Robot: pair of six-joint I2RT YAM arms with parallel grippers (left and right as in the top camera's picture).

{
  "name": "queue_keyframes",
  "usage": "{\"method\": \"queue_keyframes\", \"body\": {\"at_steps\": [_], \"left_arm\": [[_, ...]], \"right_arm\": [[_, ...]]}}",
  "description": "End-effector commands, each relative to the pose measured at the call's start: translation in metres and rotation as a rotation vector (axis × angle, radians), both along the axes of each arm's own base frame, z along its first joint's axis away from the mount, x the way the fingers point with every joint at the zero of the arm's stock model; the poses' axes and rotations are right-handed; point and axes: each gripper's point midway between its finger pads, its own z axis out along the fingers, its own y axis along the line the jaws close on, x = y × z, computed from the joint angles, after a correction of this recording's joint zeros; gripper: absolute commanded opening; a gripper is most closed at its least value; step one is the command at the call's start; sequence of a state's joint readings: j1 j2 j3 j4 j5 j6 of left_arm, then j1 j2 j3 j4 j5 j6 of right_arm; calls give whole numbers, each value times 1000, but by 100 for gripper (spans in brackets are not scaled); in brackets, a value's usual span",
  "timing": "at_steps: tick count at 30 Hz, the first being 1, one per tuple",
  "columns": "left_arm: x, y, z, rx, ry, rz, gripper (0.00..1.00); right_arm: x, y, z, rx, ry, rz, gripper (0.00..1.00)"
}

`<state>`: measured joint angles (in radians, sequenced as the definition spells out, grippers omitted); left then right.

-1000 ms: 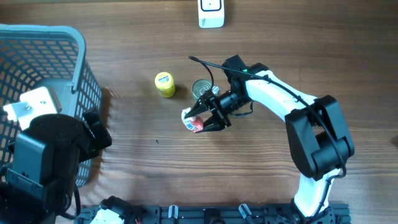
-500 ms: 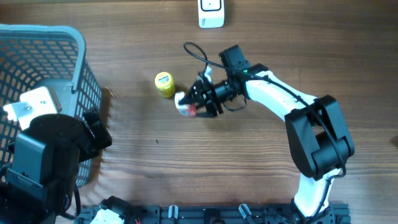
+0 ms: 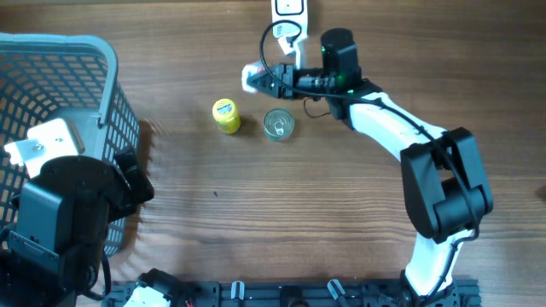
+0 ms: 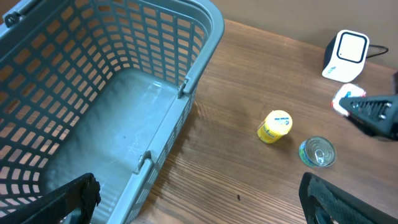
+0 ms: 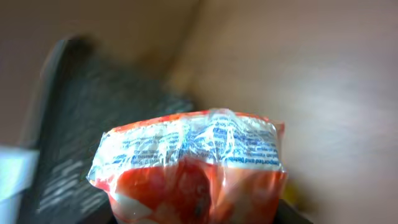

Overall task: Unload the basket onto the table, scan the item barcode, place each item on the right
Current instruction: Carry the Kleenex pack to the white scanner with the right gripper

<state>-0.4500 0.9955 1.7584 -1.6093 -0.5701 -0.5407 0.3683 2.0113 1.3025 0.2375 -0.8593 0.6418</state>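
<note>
The item is a small red and white plastic packet [image 3: 252,78] with blue print, held above the table just below and left of the white scanner [image 3: 290,12]. My right gripper [image 3: 268,82] is shut on the packet, which fills the right wrist view [image 5: 193,168]; I see no barcode on the side that shows. The left wrist view shows the packet [image 4: 344,98] in the black right fingers [image 4: 373,115], below the scanner [image 4: 346,53]. My left gripper [image 4: 199,208] is open and holds nothing, hanging over the basket's near corner.
A blue-grey mesh basket [image 3: 107,77] stands at the left. A yellow jar [image 3: 226,115] and a silver can [image 3: 278,124] stand mid-table below the held packet. A black cable [image 3: 275,38] loops near the scanner.
The right gripper carried the already held packet up toward the scanner. The can now shows uncovered. The left arm has not moved.
</note>
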Motion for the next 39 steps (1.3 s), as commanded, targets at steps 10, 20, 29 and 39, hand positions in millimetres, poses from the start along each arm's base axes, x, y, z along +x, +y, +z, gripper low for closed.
{"method": "queue_keyframes", "body": {"at_steps": [10,20,29,39], "left_arm": [[0,-2,0,-19,-6,5,100],[0,-4,-1,-27,0,-4,100],[0,-4,-1,-28,-1,-4,100],[2,-5,-2,-26,4,-4,100]], "right_arm": [[125,-99,-6,-701,-756,-604,44],[149,-95,-24,-610,-1002,-709,48],[188,-76,-37,-619,-971,-677,48],[211,-65,-37,-608,-977,-664,46]]}}
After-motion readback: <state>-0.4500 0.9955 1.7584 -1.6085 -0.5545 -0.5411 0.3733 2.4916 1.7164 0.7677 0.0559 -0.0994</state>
